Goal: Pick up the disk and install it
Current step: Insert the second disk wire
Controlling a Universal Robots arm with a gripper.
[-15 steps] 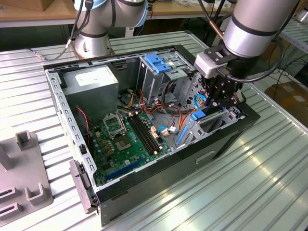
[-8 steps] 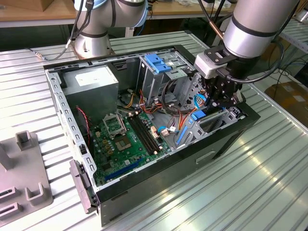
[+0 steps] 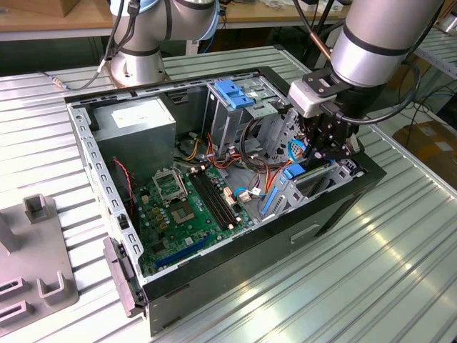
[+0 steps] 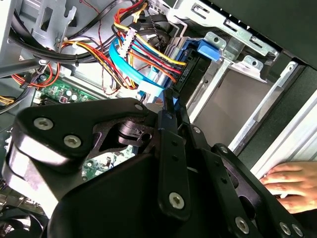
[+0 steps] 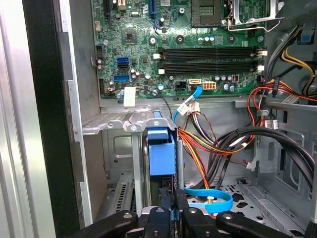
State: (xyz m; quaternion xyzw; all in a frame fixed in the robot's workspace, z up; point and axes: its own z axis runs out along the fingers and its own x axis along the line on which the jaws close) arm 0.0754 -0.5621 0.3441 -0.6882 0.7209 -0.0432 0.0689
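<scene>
The disk [image 5: 161, 153] stands on edge in the metal drive bay [image 5: 116, 124] at the corner of the open computer case [image 3: 235, 257], its blue carrier bracket facing up. In the exterior view its blue edge [image 3: 284, 187] runs slanted inside the bay toward the exterior view's right. My gripper [image 5: 174, 201] hangs straight over it, and the two black fingers [image 4: 168, 119] are pinched together on the blue edge of the disk [image 4: 190, 74]. The gripper [image 3: 323, 153] sits at the open top of the case, just above the bay.
A thin blue data cable [image 5: 208, 198] and bundled coloured wires [image 5: 218, 144] lie right beside the disk. The green motherboard [image 3: 186, 207] covers part of the case floor. A blue latch [image 3: 232, 93] tops the rear bay. A person's hand [image 4: 290, 186] rests near the case. A grey fixture [image 3: 36, 264] sits on the table.
</scene>
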